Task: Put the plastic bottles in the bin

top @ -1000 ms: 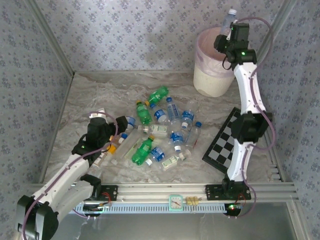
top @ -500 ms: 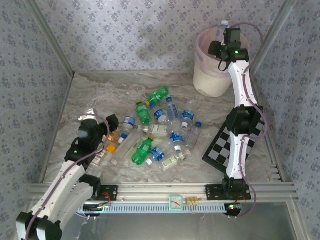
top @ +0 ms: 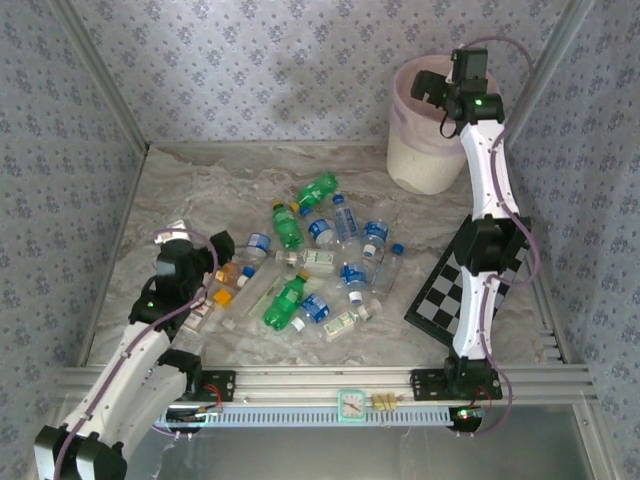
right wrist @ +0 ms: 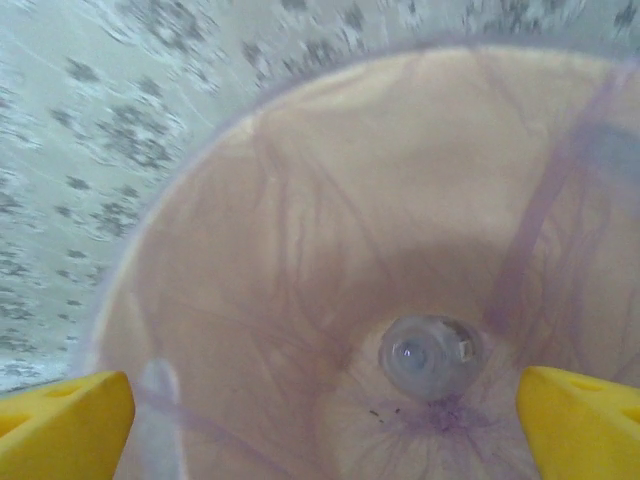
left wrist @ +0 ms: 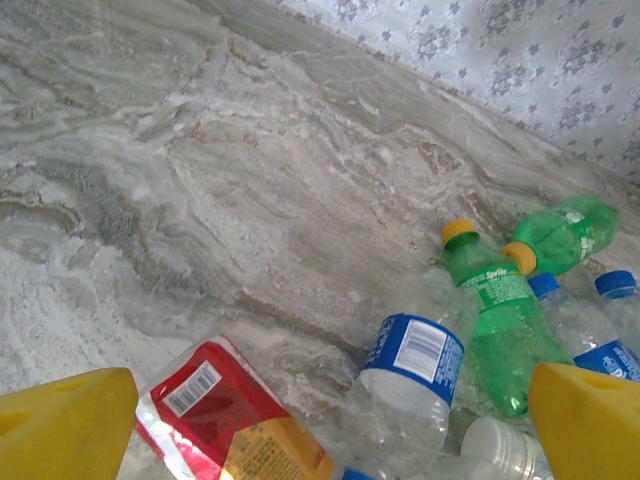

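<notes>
Well, low left, the left gripper (left wrist: 320, 430) gapes wide and empty over the plastic bottles (top: 320, 270) heaped mid-worktop (top: 200, 190). Upper right, the right gripper (right wrist: 320, 420) hangs spread and empty above the bin (top: 415, 165), one bottle (right wrist: 430, 357) lying inside.

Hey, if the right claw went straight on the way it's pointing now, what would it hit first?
Probably the clear bottle seen end-on inside the bin, or the pink liner just beside it; depth is hard to judge. The right claw is open, pointing down into the bin.
</notes>
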Motion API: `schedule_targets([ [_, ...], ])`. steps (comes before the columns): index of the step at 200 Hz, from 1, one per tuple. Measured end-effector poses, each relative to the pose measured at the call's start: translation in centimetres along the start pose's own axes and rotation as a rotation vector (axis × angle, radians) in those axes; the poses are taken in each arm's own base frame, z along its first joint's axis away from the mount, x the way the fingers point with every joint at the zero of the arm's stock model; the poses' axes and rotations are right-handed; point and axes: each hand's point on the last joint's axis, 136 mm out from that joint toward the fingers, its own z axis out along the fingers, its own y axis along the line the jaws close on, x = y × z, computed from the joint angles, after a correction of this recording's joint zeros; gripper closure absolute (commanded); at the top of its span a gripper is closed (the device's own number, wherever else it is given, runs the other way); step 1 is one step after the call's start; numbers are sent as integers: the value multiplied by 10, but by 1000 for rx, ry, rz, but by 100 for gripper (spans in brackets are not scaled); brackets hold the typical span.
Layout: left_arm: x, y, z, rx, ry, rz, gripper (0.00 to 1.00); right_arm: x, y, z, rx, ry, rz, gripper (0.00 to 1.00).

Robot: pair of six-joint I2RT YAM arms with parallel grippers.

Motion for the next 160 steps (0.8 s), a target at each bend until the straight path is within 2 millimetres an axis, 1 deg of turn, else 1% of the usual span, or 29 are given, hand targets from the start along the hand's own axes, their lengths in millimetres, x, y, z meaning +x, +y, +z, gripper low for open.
schedule_targets([
  [15,5,5,0,-22,19,1,0,-9,16,-27,-24,-27,-23,0],
  [32,11,14,-2,-63,38,-13,0,-13,42,-62,-66,-54,-66,0],
  [51,15,21,-3,-98,48,-50,0,-5,73,-98,-116,-68,-121,0],
  [58,16,23,-4,-109,51,-70,0,2,84,-109,-138,-64,-143,0],
  [66,17,26,-4,-122,51,-98,0,13,99,-121,-171,-58,-170,0],
  [77,18,29,-4,-137,49,-135,0,31,115,-132,-207,-39,-201,0],
  [87,21,32,-3,-154,53,-169,0,51,127,-139,-236,-19,-227,0],
  [100,25,36,1,-178,63,-202,0,76,137,-144,-264,11,-252,0],
  [114,32,40,6,-213,85,-236,0,105,144,-145,-288,48,-275,0],
  [126,42,47,11,-261,124,-261,0,133,147,-145,-302,89,-294,0],
  [139,51,52,16,-313,165,-282,0,157,150,-144,-309,125,-304,0],
  [160,52,53,24,-369,199,-326,0,191,152,-142,-305,176,-306,0],
])
